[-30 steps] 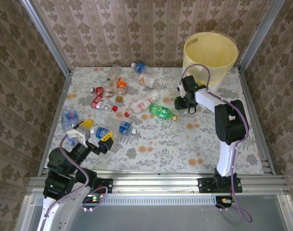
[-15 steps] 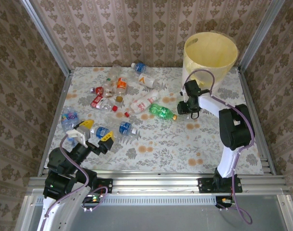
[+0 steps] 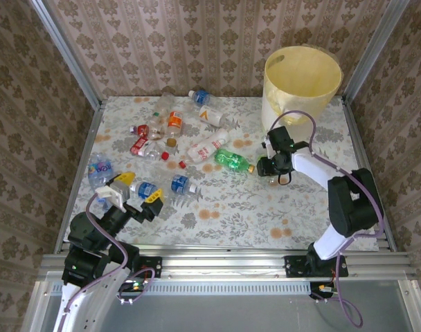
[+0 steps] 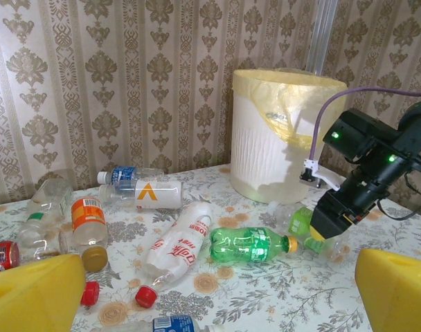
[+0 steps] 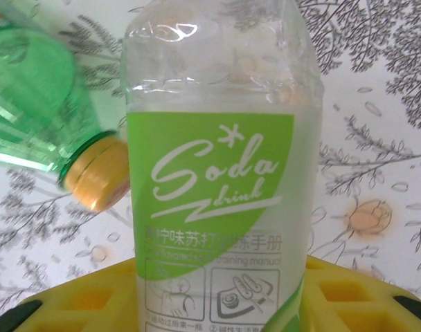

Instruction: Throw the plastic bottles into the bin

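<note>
R fingers (image 5: 86, 301) clamped on clear Soda drink bottle (image 5: 217, 173), at 3 o'clock of green bottle (image 3: 231, 160). L fingers (image 4: 34, 290) wide apart, 7 o'clock. Bin (image 3: 280, 97) at 1 o'clock of table (image 3: 231, 207).

Your left arm (image 3: 93, 238) sits folded low at the table's near left corner, its left gripper (image 3: 140, 188) spread wide. Your right arm (image 3: 335, 200) bends up from the near right edge and reaches inward, its right gripper (image 3: 264, 167) clamped on a soda bottle (image 5: 221, 173).
</note>
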`<action>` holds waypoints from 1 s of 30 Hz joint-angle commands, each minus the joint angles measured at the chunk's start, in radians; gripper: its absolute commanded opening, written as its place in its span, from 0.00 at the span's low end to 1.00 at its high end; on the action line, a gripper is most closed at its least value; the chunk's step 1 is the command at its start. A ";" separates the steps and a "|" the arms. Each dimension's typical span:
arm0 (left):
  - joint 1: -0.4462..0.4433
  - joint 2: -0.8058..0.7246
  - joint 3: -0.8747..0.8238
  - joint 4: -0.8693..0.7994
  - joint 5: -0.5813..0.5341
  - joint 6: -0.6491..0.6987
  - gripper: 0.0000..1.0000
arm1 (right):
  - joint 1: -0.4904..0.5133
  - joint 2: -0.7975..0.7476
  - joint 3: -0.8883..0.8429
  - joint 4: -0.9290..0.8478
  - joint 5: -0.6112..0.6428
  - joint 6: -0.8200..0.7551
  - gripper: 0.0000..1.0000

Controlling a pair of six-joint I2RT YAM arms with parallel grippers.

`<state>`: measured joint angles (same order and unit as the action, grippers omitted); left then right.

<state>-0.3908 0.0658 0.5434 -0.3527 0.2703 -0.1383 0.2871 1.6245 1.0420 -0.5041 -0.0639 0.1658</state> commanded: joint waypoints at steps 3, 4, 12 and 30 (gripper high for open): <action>0.010 0.002 0.019 0.005 0.020 0.017 1.00 | 0.045 -0.108 -0.036 0.019 -0.038 0.045 0.39; 0.010 0.001 0.018 0.004 0.020 0.017 1.00 | 0.057 -0.130 -0.036 0.021 -0.039 0.045 0.39; 0.012 -0.002 0.020 0.005 0.021 0.017 1.00 | 0.122 -0.300 0.005 0.047 -0.050 0.015 0.39; 0.012 -0.008 0.019 0.006 0.016 0.016 1.00 | 0.159 -0.629 0.009 0.548 0.047 -0.206 0.39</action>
<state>-0.3843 0.0654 0.5434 -0.3531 0.2771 -0.1379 0.4397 1.0218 1.0679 -0.1326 -0.0601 0.0093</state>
